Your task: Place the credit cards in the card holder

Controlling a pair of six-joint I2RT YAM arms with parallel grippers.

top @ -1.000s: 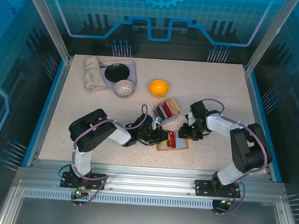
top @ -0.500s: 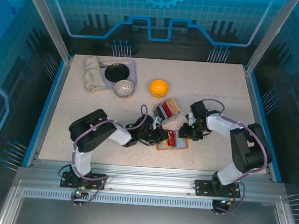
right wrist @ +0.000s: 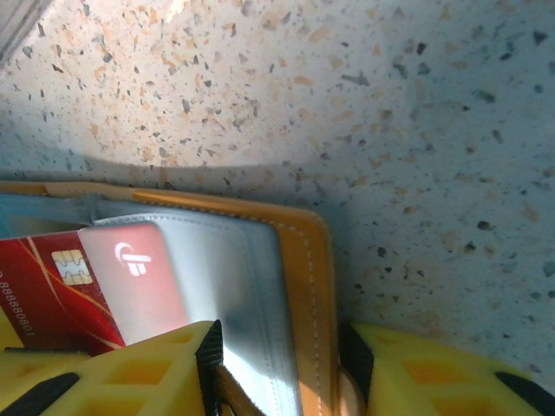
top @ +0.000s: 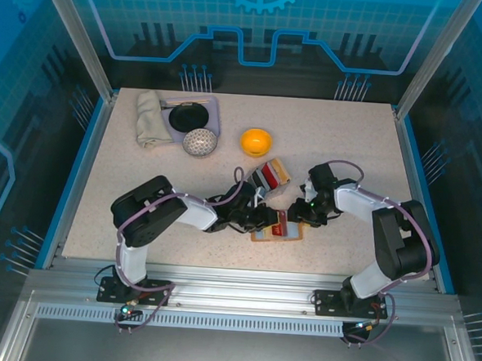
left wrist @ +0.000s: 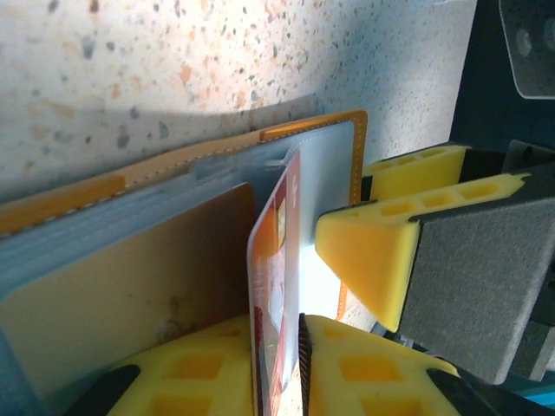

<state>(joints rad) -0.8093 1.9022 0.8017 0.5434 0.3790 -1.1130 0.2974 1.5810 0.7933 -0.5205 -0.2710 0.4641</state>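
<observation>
The left end effector (left wrist: 279, 347) grips a red card (left wrist: 276, 260) on edge between its yellow pads, the card's free end standing over the open holder (left wrist: 312, 130). That end sits at the mouth of a clear pocket on the holder's right half. Whether the edge has entered the sleeve cannot be told. A tan card (left wrist: 130, 286) already lies in the pocket beside it.

The right end effector (right wrist: 282, 381) is part open around the holder's orange-stitched edge, a pad (right wrist: 147, 373) on each side, and appears to be steadying it on the desk (top: 349, 146). The red card with a chip is the one held in the left end effector.

The step in hand looks like insertion of one card, with at least one seated. The next move probably calls for tipping the card flatter to line it up with the pocket. It would then slide in along the sleeve while the right side keeps the holder from shifting. The two end effectors are very close, so there is little room.

Just beyond the holder, more cards (top: 266, 177) stand in a row, so the task seems part done. Farther off is an orange bowl (top: 256, 140).
</observation>
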